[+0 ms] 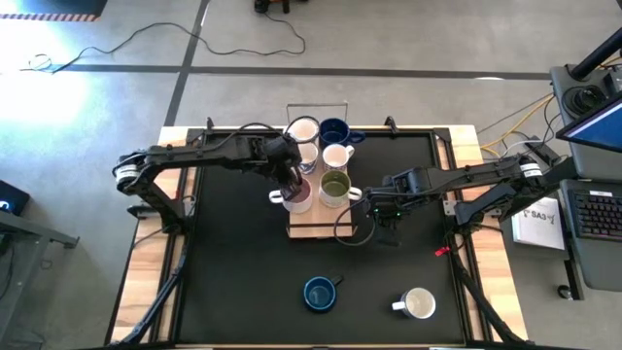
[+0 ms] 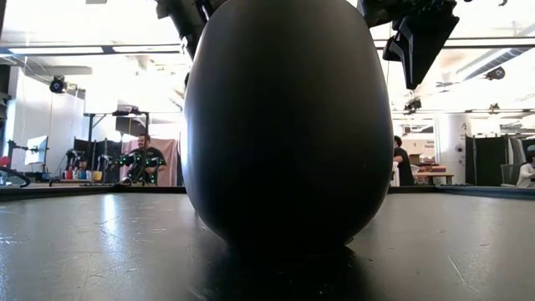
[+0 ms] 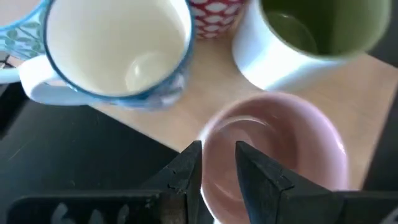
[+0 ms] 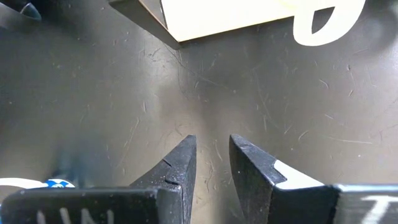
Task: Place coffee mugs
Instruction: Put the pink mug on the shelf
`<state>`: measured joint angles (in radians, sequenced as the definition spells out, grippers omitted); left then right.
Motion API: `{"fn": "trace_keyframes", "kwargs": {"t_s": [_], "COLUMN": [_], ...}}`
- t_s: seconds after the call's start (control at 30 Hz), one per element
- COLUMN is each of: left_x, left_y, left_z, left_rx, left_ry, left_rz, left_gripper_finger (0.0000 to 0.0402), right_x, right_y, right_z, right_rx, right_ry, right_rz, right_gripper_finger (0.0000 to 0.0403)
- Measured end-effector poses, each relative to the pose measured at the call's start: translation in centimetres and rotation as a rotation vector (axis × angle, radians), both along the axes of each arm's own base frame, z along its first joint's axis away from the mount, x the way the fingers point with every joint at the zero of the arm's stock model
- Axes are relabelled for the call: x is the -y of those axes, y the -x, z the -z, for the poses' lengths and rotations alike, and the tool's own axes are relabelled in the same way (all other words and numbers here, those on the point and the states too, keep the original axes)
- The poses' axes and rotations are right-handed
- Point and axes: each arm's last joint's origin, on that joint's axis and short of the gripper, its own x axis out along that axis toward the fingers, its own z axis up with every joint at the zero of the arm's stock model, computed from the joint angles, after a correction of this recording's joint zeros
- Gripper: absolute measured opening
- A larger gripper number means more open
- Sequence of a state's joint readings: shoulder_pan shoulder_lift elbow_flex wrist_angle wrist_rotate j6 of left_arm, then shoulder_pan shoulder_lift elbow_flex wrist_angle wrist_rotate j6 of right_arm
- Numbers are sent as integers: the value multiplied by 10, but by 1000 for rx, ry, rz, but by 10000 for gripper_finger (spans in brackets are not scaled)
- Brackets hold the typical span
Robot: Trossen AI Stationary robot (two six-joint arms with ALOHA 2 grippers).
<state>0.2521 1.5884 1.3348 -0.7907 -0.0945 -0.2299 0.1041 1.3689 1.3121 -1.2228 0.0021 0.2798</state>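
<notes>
The left arm is stretched from the table's left edge toward the wooden tray at the middle, and the left gripper is held directly over the pink-lined mug, its fingers parted by a narrow gap and released from the rim; nothing is grasped between them. The right arm is reached in from the right edge, and the right gripper is hung above the bare black mat just beside the tray's near right corner, its fingers likewise slightly apart with nothing between them.

Six mugs are counted on the tray in the high view: a cream-lined one and a dark blue one in the far row, a white one behind the olive-lined mug, and the pink-lined mug at the near left. The sixth, a blue-rimmed patterned mug, is stood behind the pink-lined one. Two more are stood off the tray on the mat toward the near edge, well apart from it: a second dark blue mug and a white mug. The middle of the low view is filled by one dark mug body.

In the left wrist view, a blue-rimmed patterned mug and a red-and-white patterned one are seen; no wording can be read on them.
</notes>
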Motion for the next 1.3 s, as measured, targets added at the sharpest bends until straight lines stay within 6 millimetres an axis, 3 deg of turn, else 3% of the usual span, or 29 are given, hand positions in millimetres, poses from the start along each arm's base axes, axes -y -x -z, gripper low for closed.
{"fn": "trace_keyframes", "kwargs": {"t_s": [0.3,0.57,0.8,1.3], "left_x": [51,86,87,79], "left_y": [16,29,26,22], "left_z": [-14,1,27,38], "left_rx": [-93,-104,-53,20], "left_ry": [45,61,58,-45], "left_rz": [9,16,7,-33], "left_gripper_finger": [81,79,79,79], "right_x": [0,0,0,0], "right_y": [1,1,1,1], "right_z": [3,4,4,4], "right_rx": [-13,-13,-12,-13], "right_ry": [2,4,2,-1], "right_rz": [-2,-15,-6,9], "right_gripper_finger": [84,84,84,84]}}
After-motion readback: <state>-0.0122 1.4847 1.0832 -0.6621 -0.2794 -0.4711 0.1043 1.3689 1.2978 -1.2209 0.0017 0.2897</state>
